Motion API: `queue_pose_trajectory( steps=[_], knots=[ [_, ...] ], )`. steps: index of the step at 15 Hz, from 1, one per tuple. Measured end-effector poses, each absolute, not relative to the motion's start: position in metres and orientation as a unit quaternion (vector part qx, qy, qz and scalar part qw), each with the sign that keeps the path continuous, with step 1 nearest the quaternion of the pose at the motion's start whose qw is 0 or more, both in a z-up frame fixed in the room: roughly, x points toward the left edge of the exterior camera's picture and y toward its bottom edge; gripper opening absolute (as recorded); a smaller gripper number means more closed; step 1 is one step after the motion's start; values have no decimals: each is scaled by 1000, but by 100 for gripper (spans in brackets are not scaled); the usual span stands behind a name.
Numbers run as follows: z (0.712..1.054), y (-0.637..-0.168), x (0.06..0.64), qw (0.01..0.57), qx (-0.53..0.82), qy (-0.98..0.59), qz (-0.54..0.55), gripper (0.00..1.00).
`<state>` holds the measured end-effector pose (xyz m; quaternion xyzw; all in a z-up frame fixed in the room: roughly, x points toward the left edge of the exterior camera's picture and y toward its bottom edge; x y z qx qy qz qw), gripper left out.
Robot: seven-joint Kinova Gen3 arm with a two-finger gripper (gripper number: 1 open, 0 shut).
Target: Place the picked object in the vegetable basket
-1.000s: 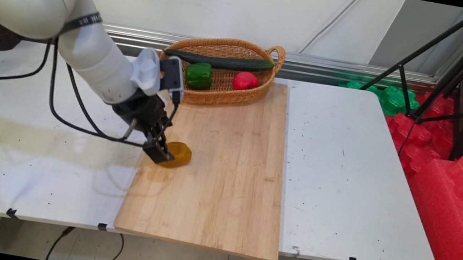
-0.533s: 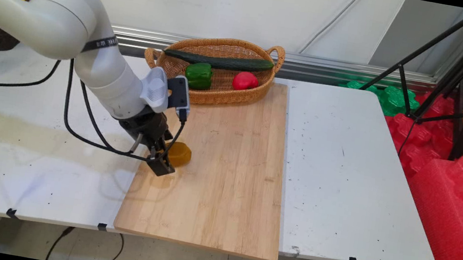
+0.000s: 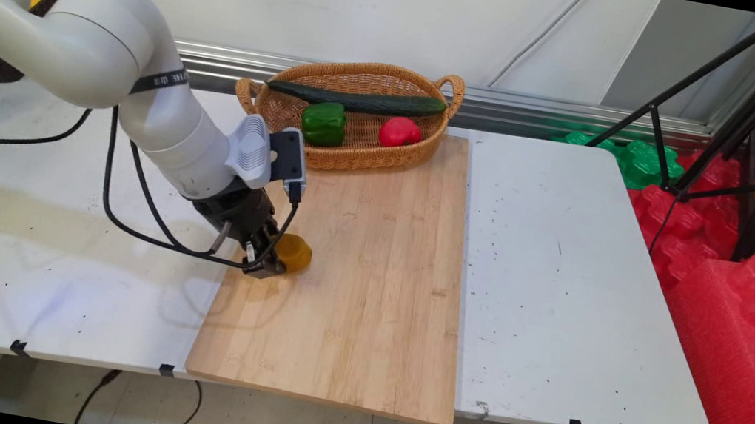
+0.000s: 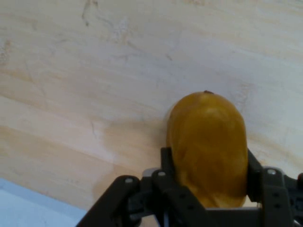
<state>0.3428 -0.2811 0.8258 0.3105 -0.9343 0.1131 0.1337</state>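
Note:
A yellow-orange mango-like fruit [image 3: 295,253] lies on the left part of the wooden cutting board [image 3: 365,292]. My gripper [image 3: 268,264] comes down on it from the left and is shut on it. In the hand view the fruit [image 4: 208,142] fills the gap of the gripper [image 4: 207,163], and a black finger [image 4: 165,163] presses on each of its sides. Its rounded far end sticks out past the fingertips over the board [image 4: 94,71]. Whether it still rests on the board I cannot tell.
A wicker basket [image 3: 424,148] at the board's far end holds a cucumber [image 3: 357,98], a green pepper [image 3: 324,122] and a red fruit [image 3: 400,131]. Black cables [image 3: 124,204] hang from the arm over the white table [image 3: 561,284]. A tripod [image 3: 735,123] and red foam [image 3: 743,319] stand at the right.
The gripper dipped beside the fruit, then closed round its left part, so less of the fruit shows now. The fruit has stayed in place.

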Motion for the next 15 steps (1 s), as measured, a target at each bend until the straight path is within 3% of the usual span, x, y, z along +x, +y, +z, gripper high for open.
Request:
queue_pose_trajectory(
  steps=[5, 8, 15],
  knots=[
    [860, -278, 345, 176, 301, -929, 127, 0],
    [903, -284, 348, 224, 294, -916, 158, 0],
    [973, -343, 352, 301, 334, -863, 231, 0]
  ],
)
